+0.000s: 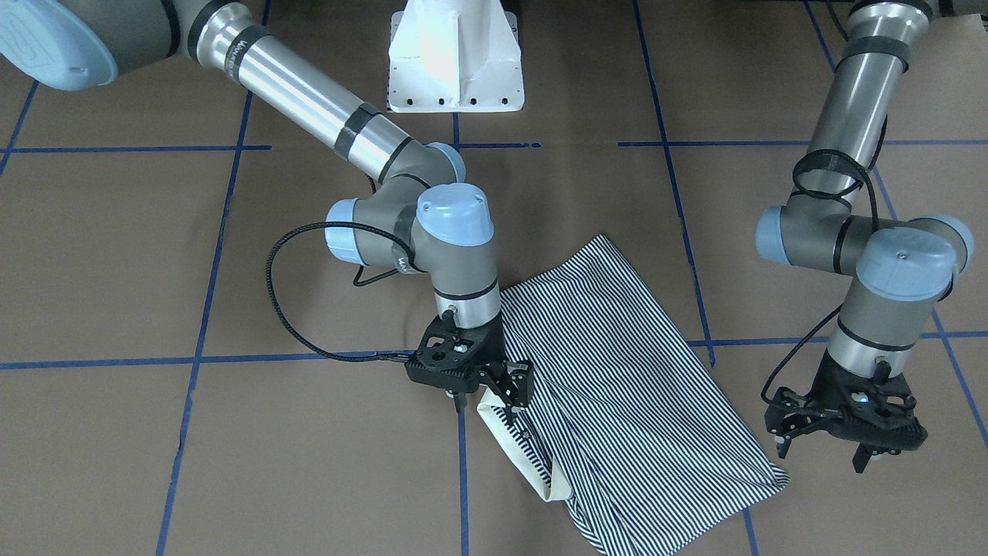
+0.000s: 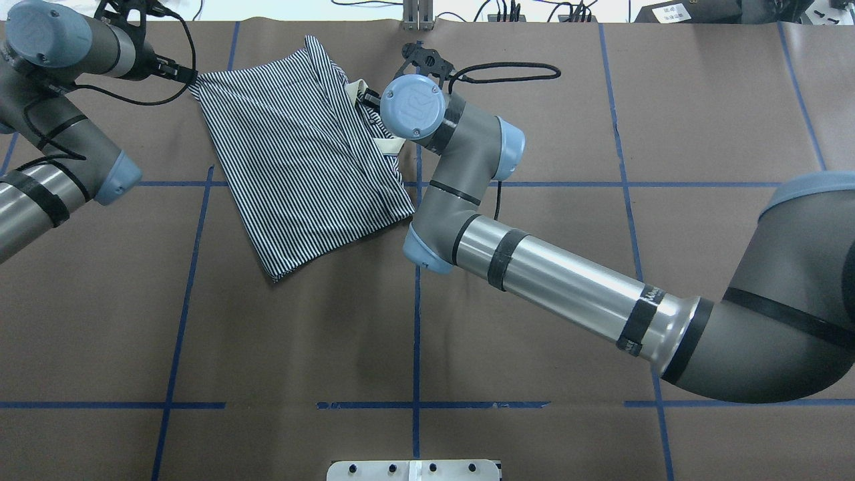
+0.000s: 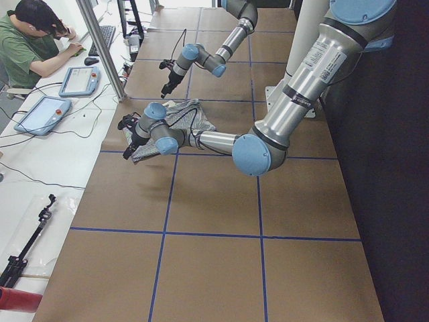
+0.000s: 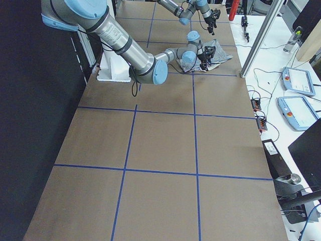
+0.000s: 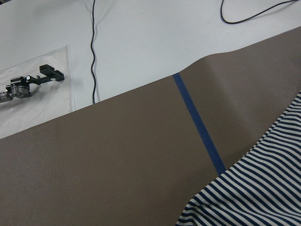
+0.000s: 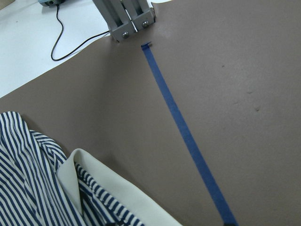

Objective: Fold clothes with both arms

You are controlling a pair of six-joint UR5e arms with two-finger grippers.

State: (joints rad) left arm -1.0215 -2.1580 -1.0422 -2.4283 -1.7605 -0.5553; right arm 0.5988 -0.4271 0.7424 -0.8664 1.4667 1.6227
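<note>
Okay, your part-folded polo shirt (image 2: 300, 153) lay at eleven o'clock overhead. Right gripper (image 1: 486, 405) hung open over its collar (image 1: 517, 455), left gripper (image 1: 822, 452) open, empty, just beside it. Next fold, I'd judge, needed both pinching cloth.

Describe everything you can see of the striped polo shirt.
The polo shirt is soft-looking fabric in thin navy-and-white stripes, with a plain cream collar showing along one long edge. It lies flat on the brown table, folded into a rough rectangle of overlapping layers, set at an angle to the blue tape lines. The right gripper hangs open at the collar; whether its fingers touch it cannot be told. The left gripper is open beside the opposite corner, off the fabric.
</note>
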